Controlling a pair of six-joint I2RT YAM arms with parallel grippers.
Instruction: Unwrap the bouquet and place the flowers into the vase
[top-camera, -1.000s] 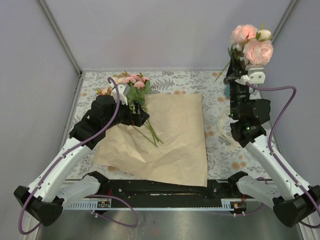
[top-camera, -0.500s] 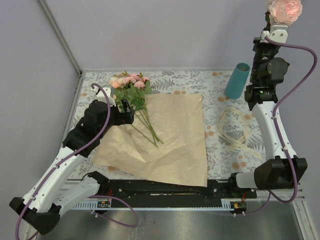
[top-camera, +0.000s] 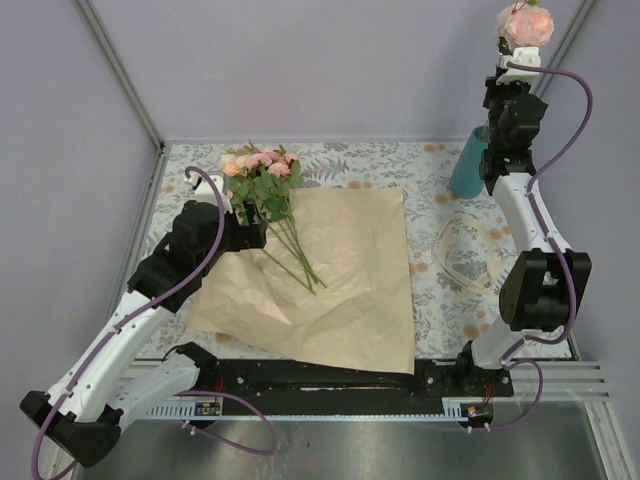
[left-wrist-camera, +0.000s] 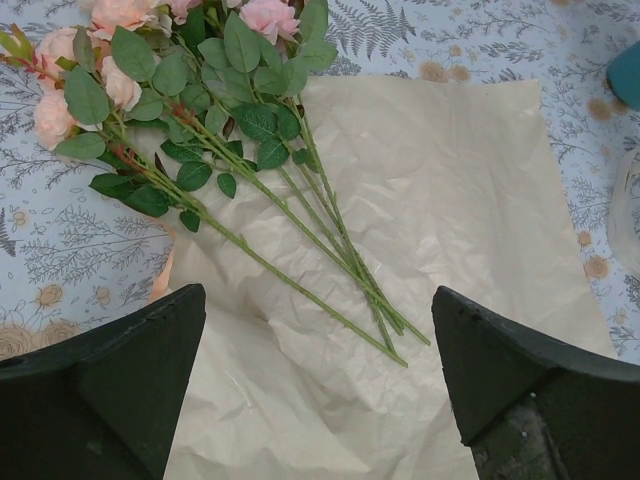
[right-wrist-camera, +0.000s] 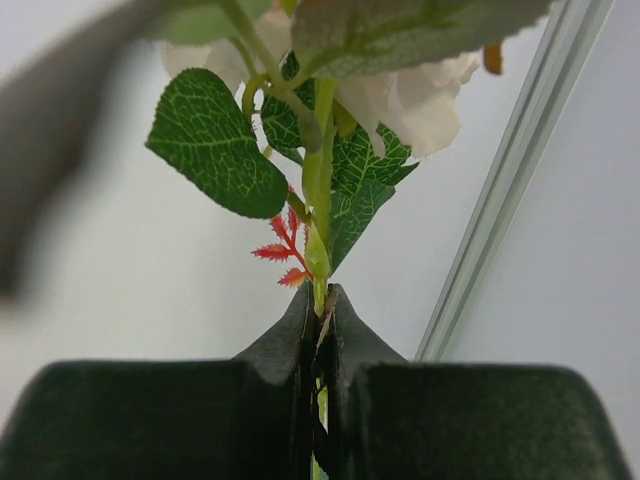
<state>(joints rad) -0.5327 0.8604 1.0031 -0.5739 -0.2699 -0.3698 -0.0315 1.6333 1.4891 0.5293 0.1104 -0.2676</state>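
Observation:
The bouquet lies unwrapped: several flowers (top-camera: 268, 185) rest with their stems (left-wrist-camera: 330, 250) across the flattened kraft paper (top-camera: 350, 280). My left gripper (top-camera: 255, 232) hovers open well above the paper (left-wrist-camera: 450, 200), near the stems' left side, holding nothing (left-wrist-camera: 315, 330). My right gripper (top-camera: 505, 68) is raised high at the back right, shut on a green stem (right-wrist-camera: 320, 190) whose pink heads (top-camera: 525, 22) point upward. The teal vase (top-camera: 466, 165) stands below it, partly hidden behind the right arm.
A loop of clear plastic wrap (top-camera: 465, 255) lies on the floral tablecloth (top-camera: 350, 160) right of the paper. Grey walls and a metal corner post (right-wrist-camera: 510, 190) close in the back and sides.
The right arm has carried its flower toward the back and slightly down, so it is now near the vase. The left gripper drew back slightly from the flowers a second ago and has since stayed put.

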